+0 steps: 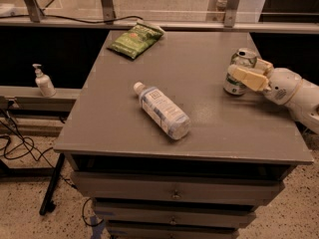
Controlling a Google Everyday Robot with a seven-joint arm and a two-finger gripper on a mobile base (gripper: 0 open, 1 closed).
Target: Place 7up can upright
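The 7up can, silver with a white-green label, stands upright near the right edge of the grey table. My gripper reaches in from the right. Its cream fingers sit on either side of the can's upper half, opening. The can's base appears to rest on the tabletop. The near finger hides the can's middle.
A clear water bottle with a blue-white label lies on its side at the table's middle. A flat green snack bag lies at the back left corner. A soap dispenser stands on a lower ledge at left. Drawers sit under the tabletop.
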